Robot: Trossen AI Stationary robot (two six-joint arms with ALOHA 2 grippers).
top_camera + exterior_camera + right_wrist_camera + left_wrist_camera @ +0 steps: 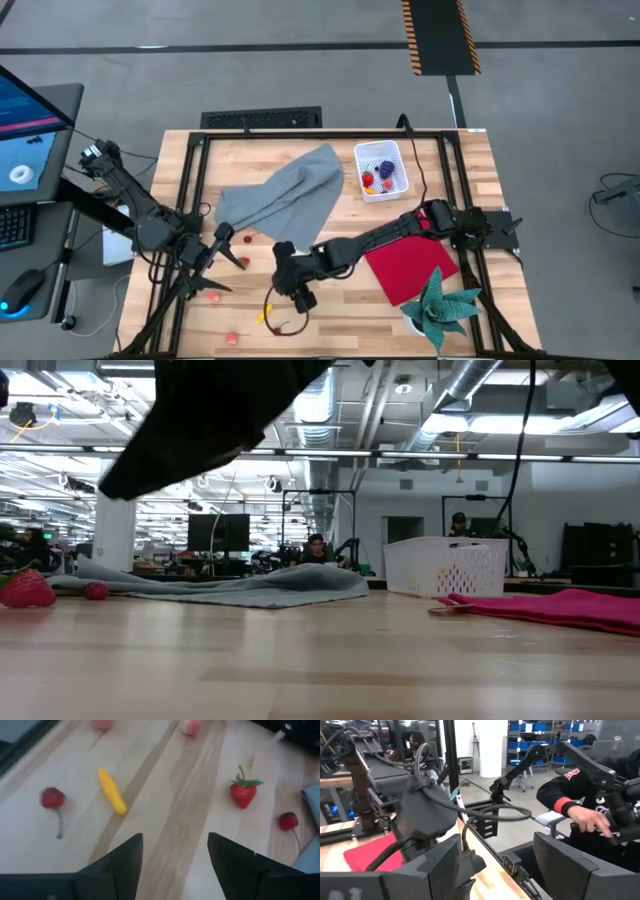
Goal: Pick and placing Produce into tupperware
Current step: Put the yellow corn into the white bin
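Roughly six loose produce pieces on wood table [470,165]: two cherries [52,798], strawberry [243,793], yellow piece [112,791], two pink bits. Grey cloth [290,195], red cloth [410,265] alongside; workshop room behind. Tupperware [381,170] at far edge holds purple, red, yellow pieces. Right gripper [172,857] jaws apart, empty, above table; left gripper [495,865] jaws apart, idle at table's left.

Bright overhead lighting, soft shadows, blurred edges
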